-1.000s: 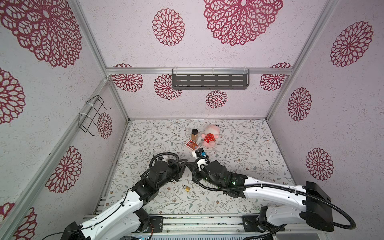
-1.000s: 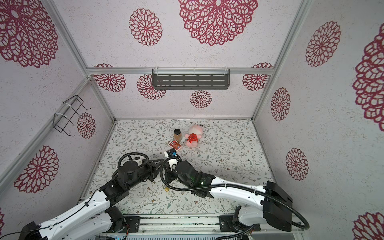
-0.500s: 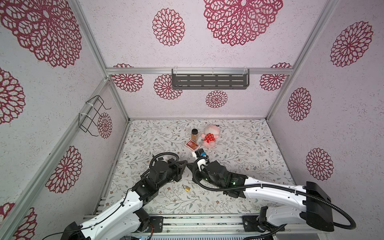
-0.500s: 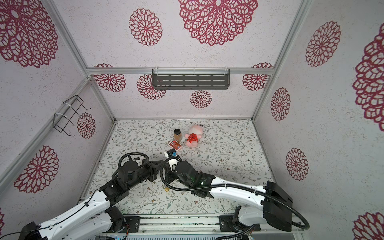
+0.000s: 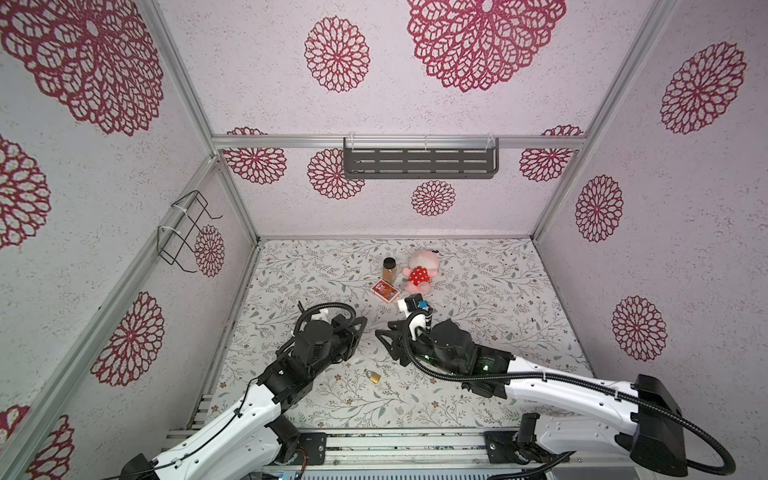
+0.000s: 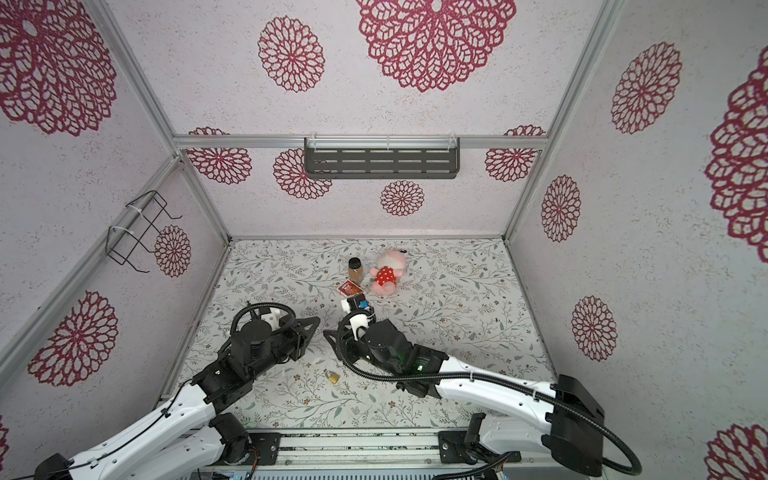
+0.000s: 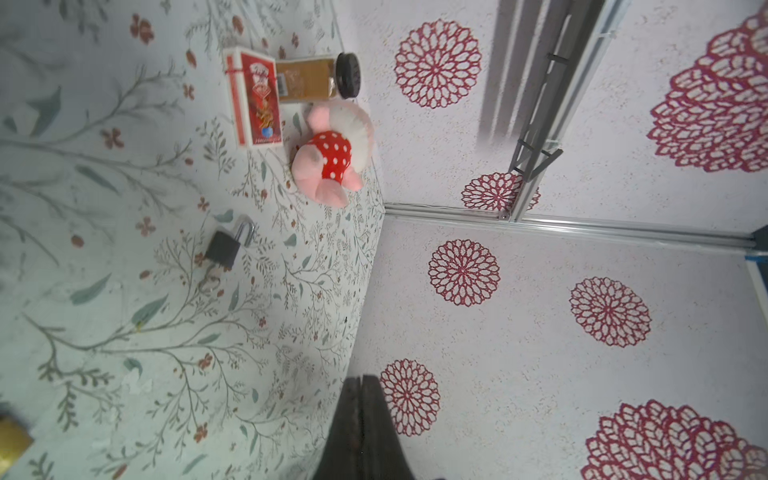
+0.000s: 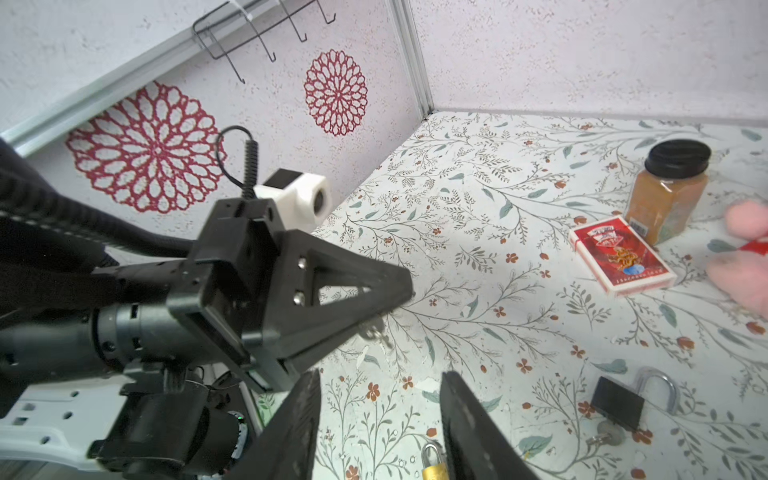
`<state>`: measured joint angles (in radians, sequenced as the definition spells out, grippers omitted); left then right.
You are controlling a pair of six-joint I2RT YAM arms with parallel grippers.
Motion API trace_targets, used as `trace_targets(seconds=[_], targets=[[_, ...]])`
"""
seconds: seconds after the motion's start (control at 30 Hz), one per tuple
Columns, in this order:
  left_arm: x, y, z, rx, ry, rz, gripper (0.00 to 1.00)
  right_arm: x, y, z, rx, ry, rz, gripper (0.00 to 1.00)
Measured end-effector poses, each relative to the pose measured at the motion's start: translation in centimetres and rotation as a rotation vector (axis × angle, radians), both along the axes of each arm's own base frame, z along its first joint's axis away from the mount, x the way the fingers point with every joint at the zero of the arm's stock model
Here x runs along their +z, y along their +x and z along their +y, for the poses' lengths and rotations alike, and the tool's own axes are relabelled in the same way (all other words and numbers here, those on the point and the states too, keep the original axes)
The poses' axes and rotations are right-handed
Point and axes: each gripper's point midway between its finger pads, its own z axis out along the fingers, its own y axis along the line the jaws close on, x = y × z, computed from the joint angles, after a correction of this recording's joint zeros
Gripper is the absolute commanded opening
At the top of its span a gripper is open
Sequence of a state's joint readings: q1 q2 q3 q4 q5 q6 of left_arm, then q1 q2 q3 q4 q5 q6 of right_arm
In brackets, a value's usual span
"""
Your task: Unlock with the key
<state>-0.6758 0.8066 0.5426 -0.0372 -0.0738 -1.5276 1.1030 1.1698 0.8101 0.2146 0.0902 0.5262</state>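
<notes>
My left gripper (image 5: 361, 322) (image 7: 361, 384) hovers over the floral table, fingers pressed together. In the right wrist view a small silvery key (image 8: 376, 332) shows at the left gripper's tip (image 8: 399, 291), seemingly pinched there. My right gripper (image 5: 384, 340) (image 8: 380, 374) faces it a short gap away, open and empty. A brass padlock (image 5: 374, 377) (image 6: 333, 376) (image 8: 432, 465) lies on the table below and between both grippers. A black padlock (image 7: 224, 249) (image 8: 617, 403) with a silver shackle lies further in, with another key (image 8: 606, 436) at its base. It is hidden in both top views.
A red card box (image 5: 385, 291), a brown spice jar (image 5: 389, 269) and a pink plush toy (image 5: 419, 274) stand behind the grippers. A wire rack (image 5: 187, 232) hangs on the left wall. A grey shelf (image 5: 419, 160) is on the back wall.
The two gripper tips met a second ago. The left gripper closed fully, then the right gripper opened and drew back, leaving a small gap between them.
</notes>
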Motion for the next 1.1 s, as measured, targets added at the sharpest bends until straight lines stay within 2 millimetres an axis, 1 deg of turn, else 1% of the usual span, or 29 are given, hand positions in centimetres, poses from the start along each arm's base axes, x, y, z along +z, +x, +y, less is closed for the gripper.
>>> trace_targets(seconds=[0.13,0.3,0.37,0.5,0.6,0.87,1.1], targets=[[1.9,0.4,-0.3,-0.052,0.116,-0.152,0.00,-0.2,0.6,-0.7,0.033,0.061,0.093,0.58],[3.0,1.0,-1.4,-0.117,0.219,-0.291,0.00,-0.5,0.7,-1.0,0.093,0.161,0.189,0.57],[3.6,1.2,-1.8,-0.134,0.235,-0.341,0.00,-0.3,0.9,-1.2,0.108,0.194,0.209,0.57],[5.2,1.3,-2.4,-0.154,0.241,-0.438,0.00,0.8,1.4,-1.5,0.133,0.270,0.220,0.55],[6.1,1.3,-2.9,-0.171,0.231,-0.487,0.00,1.5,1.7,-1.3,0.152,0.310,0.222,0.53],[7.0,1.3,-3.9,-0.207,0.210,-0.547,0.00,1.9,2.4,0.0,0.190,0.341,0.234,0.46],[8.0,0.9,-4.4,-0.233,0.182,-0.591,0.00,2.6,3.2,-0.1,0.192,0.391,0.235,0.39]])
